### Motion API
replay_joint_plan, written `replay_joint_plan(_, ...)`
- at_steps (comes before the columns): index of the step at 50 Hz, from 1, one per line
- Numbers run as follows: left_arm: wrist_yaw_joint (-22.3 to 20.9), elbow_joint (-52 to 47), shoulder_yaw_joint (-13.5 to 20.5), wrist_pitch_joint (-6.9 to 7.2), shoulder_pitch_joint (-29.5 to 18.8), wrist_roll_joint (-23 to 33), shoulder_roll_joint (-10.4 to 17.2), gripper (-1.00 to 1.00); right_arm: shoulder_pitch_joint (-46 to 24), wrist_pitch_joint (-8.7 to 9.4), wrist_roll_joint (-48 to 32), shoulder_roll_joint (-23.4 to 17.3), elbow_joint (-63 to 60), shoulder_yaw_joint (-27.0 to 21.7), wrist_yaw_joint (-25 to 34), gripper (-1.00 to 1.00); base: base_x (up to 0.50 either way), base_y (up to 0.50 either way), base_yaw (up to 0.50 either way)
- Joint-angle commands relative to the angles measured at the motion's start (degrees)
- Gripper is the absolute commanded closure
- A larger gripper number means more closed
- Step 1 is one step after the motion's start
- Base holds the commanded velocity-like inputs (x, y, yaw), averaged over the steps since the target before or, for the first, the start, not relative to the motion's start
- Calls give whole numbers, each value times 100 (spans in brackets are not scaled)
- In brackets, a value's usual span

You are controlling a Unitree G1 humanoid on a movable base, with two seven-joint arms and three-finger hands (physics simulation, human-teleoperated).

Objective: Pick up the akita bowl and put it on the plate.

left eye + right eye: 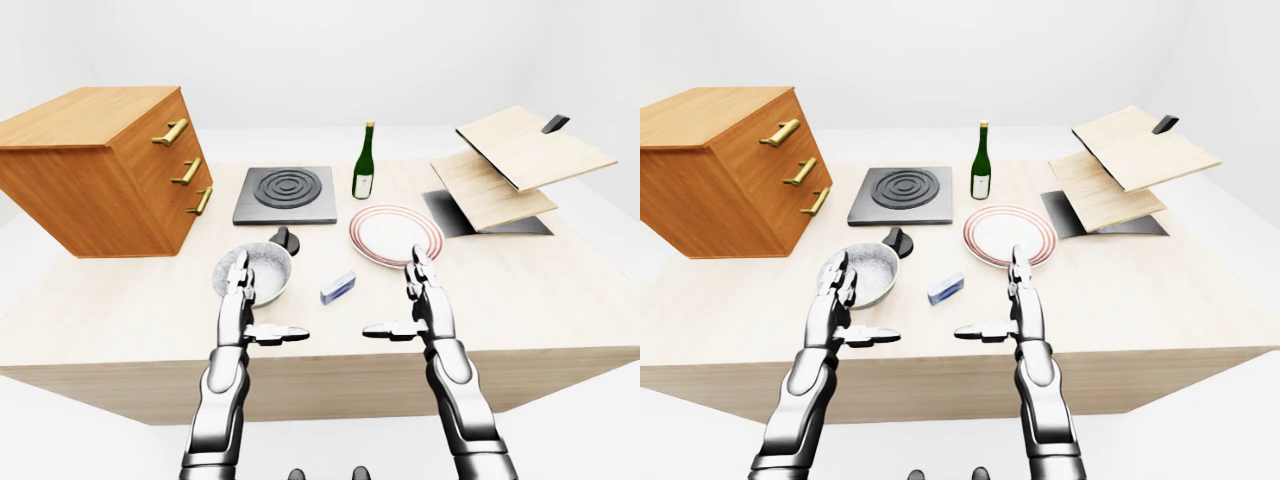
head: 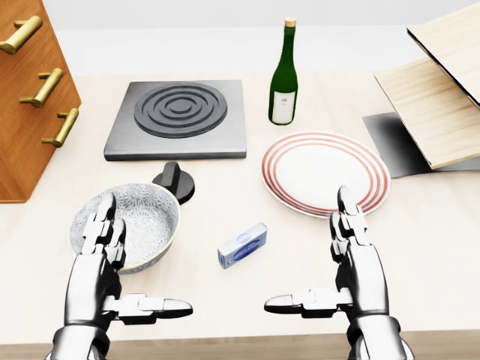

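The akita bowl (image 2: 146, 214), grey-patterned with a pale yellow rim, stands on the wooden table at the lower left of the head view. My left hand (image 2: 142, 261) is open, fingers up and thumb pointing right; its fingers (image 2: 101, 229) overlap the bowl's lower left rim in the picture, and I cannot tell whether they touch it. The white plate (image 2: 325, 171) with red rings lies to the right of the bowl. My right hand (image 2: 307, 251) is open just below the plate and holds nothing.
A small blue-and-white box (image 2: 242, 245) lies between the hands. A black knob (image 2: 174, 180) sits by the bowl's upper rim. A dark hob (image 2: 178, 118), a green bottle (image 2: 283, 75), a drawer cabinet (image 1: 95, 170) and slanted wooden boards (image 1: 510, 165) stand beyond.
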Motion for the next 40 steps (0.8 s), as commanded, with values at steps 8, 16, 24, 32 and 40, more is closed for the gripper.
replay_joint_plan(8, -136, -1780, 146, 515, 54, 256, 189, -100, -343, 507, 418, -123, -1507, -249, 145, -100, 0, 0, 0)
replay_joint_plan(16, -322, -4193, 572, 515, -179, 366, 227, -100, -862, 507, 1290, -273, -3678, -439, -156, -100, 0, 0, 0)
replay_joint_plan(24, -313, -4021, 637, 515, -94, 240, 210, -100, -470, 507, 1160, -184, -3680, -345, 20, -100, 0, 0, 0)
replay_joint_plan(32, -305, -4066, 654, 515, -63, 187, 213, -100, -342, 507, 1497, -194, -3736, -381, 193, -100, 25, 0, 0)
replay_joint_plan(40, -305, -4091, 690, 515, -26, 135, 213, -100, -323, 507, 1440, -158, -3682, -316, 224, -100, 50, 0, 0)
